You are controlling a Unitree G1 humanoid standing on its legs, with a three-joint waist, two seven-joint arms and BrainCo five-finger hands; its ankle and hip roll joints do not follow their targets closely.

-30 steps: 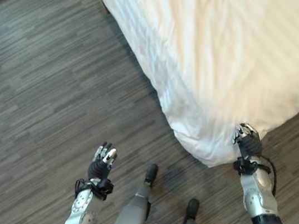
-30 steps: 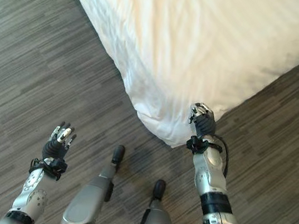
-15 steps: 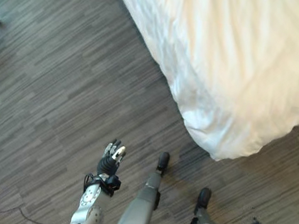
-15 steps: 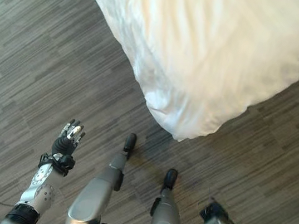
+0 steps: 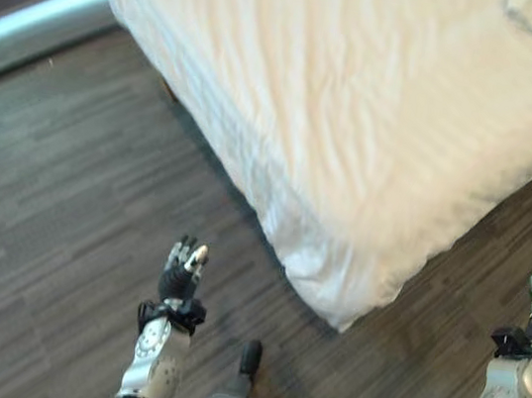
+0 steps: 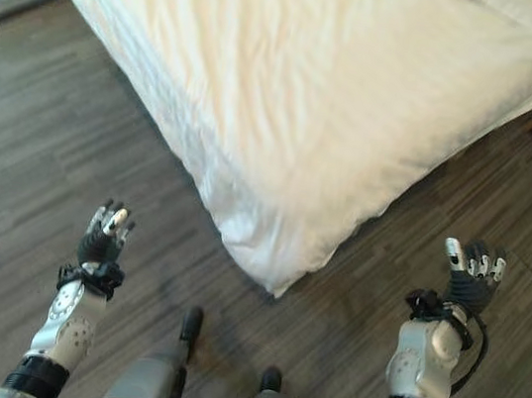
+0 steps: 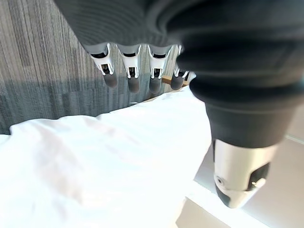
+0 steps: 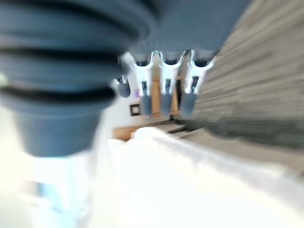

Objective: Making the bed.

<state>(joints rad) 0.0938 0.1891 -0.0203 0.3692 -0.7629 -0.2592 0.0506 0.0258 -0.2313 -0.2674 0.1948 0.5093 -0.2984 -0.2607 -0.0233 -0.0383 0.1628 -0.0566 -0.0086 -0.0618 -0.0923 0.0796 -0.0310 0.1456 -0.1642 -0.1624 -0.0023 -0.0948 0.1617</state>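
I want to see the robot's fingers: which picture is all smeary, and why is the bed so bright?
The right wrist view is smeared, its fingers streaky. The left wrist view shows fingers crisply, but the white duvet glares. The eye views wash the duvet pale cream.

My head stereo pair looks steeply down from standing height; both eyes share corner of white-quilted bed (image 5: 377,126) over grey wood-plank floor (image 5: 63,219). Wrist cameras sit very close behind fingers, facing along them toward same bed.
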